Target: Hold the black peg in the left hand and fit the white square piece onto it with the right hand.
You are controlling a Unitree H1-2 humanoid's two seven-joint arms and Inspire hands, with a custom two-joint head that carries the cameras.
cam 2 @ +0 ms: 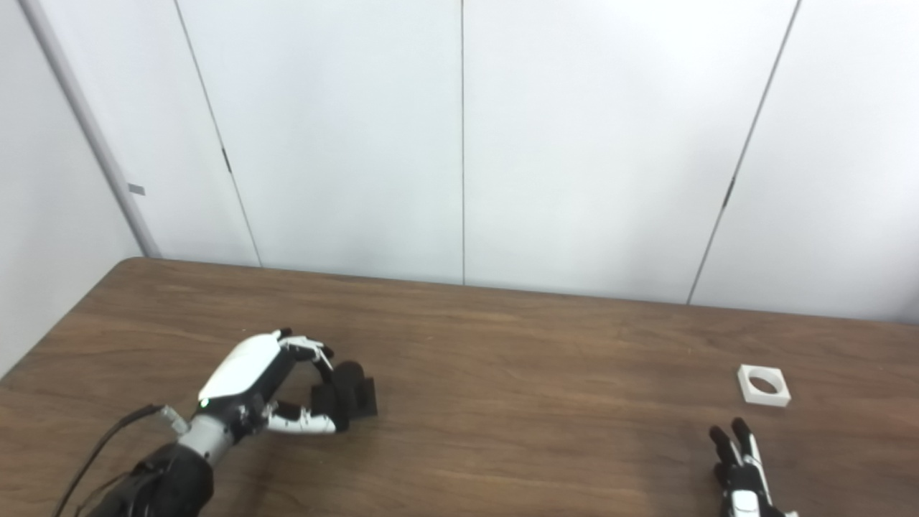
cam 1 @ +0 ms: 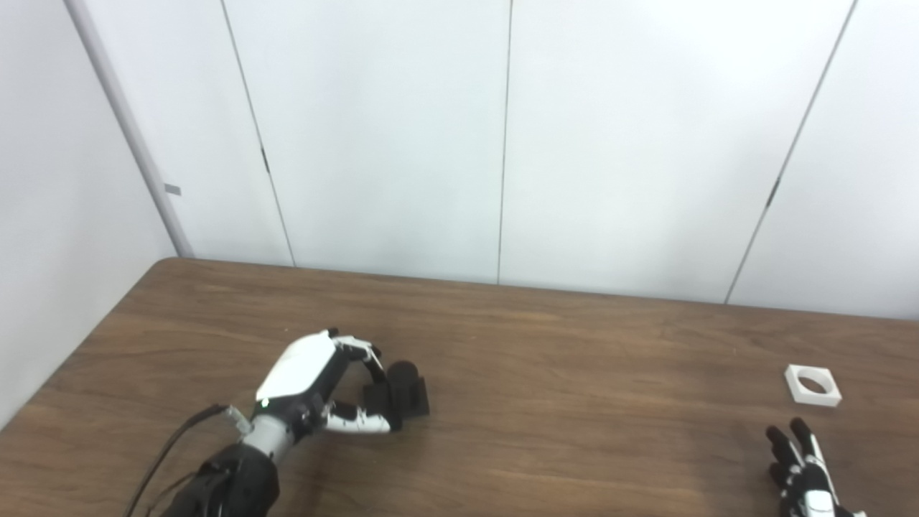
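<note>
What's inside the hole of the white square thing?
Only brown wooden table shows through the white square piece's round hole; nothing sits in it. The black peg is far away, at the left hand.

The scene is being viewed from two head cameras set side by side, both angled downward and forward over the wooden counter toward the white panelled wall behind it, from fairly near above the near edge. Almost the whole scene is being shared: the left hand beside the black peg, the white square piece and the right hand at the bottom edge are being shown in both. In the right eye view everything is being displaced toward the left, and less of the left wall is being taken in.
</note>
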